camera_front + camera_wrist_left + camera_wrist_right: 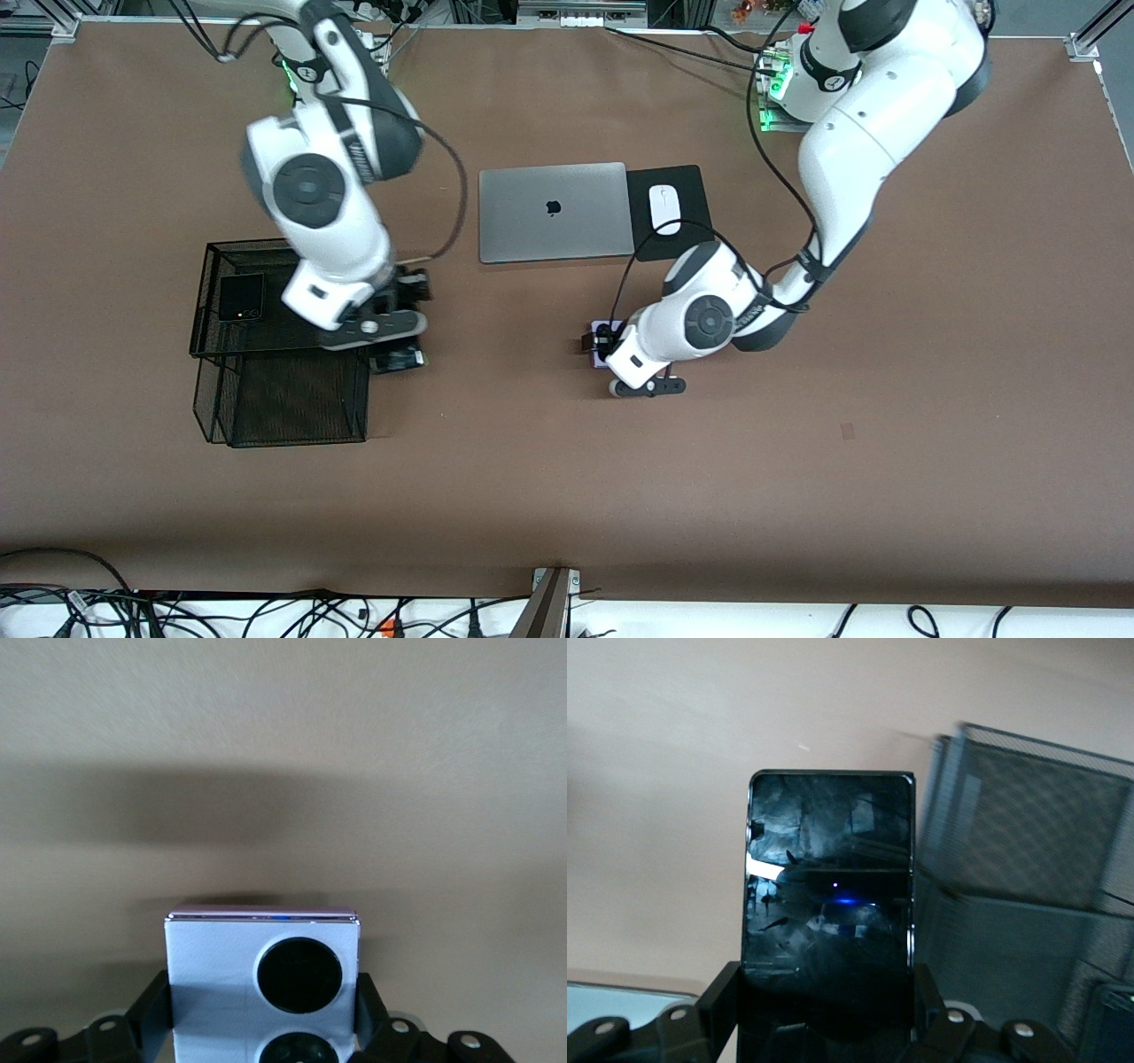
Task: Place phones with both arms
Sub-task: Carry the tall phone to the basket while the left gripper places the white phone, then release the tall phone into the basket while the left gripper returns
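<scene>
Carrying the black phone to the black mesh organiser [266,390] and setting the lilac-white one down on the bench looks like the step in hand, and doing it well means keeping both phones square in the jaws and lowering the black one in without scraping the wire walls. The right gripper [824,1010] has its jaws clamped on the long slim black phone [828,877], which stands up out of the grip; in the front view this gripper [394,341] hangs just beside the organiser, at the side toward the middle of the bench [620,478]. The left gripper [261,1028] has its jaws clamped on the sides of the lilac-white phone [213,974], one round lens showing whole and a second cut off by the picture's edge; from the front camera the gripper [602,346] sits low over bare bench, nearer to the camera than the grey laptop [554,213], and only a sliver of the phone [601,326] shows. The small squarish black phone [241,297] already lies in the organiser's compartment farther from the front camera. The laptop, the white mouse [664,209] and its black pad [669,213] lie well apart from the route; the mesh rim is the main snag.
</scene>
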Robot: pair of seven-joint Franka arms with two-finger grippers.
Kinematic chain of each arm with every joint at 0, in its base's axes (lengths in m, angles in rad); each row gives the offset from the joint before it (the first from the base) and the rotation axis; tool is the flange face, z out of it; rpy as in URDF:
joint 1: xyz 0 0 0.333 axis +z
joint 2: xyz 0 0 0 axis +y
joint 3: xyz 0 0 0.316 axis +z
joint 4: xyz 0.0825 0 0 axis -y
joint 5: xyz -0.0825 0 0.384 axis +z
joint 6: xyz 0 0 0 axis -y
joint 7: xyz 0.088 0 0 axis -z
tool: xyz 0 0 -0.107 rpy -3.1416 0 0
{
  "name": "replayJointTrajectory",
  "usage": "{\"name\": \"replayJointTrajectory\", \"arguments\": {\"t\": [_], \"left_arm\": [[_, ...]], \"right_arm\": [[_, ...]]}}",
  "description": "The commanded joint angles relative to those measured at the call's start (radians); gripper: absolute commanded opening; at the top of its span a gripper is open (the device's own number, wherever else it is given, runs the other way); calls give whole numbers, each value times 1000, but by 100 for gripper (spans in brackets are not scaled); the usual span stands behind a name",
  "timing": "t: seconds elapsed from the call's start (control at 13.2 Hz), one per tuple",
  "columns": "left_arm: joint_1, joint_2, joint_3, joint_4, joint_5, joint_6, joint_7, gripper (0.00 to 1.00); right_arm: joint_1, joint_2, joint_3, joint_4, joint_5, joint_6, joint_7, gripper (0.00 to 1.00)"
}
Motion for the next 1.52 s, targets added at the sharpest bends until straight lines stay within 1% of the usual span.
{"name": "replayJointTrajectory", "arguments": {"t": [0.0,0.08,0.23,0.38,0.53,0.68,0.76,0.91,1.06,1.14,1.21,1.29,1.44], "left_arm": [[-45,-2,39,19,-23,23,-29,82],[-41,-13,38,20,-20,23,-44,100],[-29,-36,38,9,-19,14,-109,100],[-1,-80,38,-1,-17,-7,-112,100],[45,-161,37,5,-6,-161,-106,100],[91,-250,42,9,12,-344,-97,100],[115,-293,40,11,41,-419,-87,100],[169,-366,40,17,101,-557,41,100],[255,-442,40,17,112,-666,197,100],[299,-481,40,17,112,-708,271,100],[341,-517,39,18,112,-731,340,100],[384,-551,38,19,112,-737,415,100],[462,-608,32,23,90,-753,536,100]], "right_arm": [[5,-153,-83,-216,35,86,-67,0],[5,-185,-111,-276,49,118,-81,0],[5,-234,-166,-390,52,187,-97,0],[5,-254,-203,-454,52,209,-103,0],[5,-253,-226,-484,54,209,-101,0],[5,-236,-228,-495,104,212,-98,0],[5,-231,-228,-495,109,213,-94,0],[5,-204,-228,-492,111,235,-88,0],[5,-184,-228,-490,111,249,-86,0],[3,-181,-228,-488,114,250,-84,7],[1,-169,-228,-485,132,246,-81,64],[0,-167,-228,-478,156,238,-83,100],[-5,-170,-232,-470,158,232,-91,100]]}}
